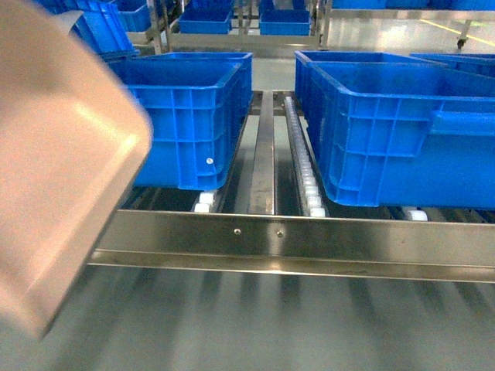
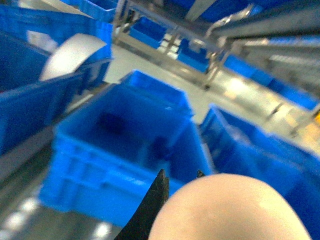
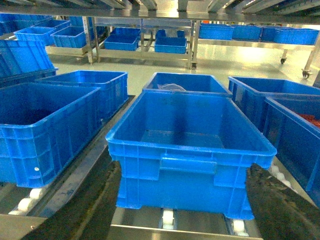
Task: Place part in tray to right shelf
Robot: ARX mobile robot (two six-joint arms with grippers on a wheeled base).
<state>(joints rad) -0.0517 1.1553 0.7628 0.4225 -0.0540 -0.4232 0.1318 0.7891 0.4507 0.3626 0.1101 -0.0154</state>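
Holding the shiny, stiff part, the left gripper looks pinched on it; the right gripper is spread wide.

Right gripper with its two dark fingers spread wide at the lower left and lower right of the right wrist view, nothing between them; left gripper's dark fingertip visible at the bottom centre of the left wrist view, its closure indeterminable.
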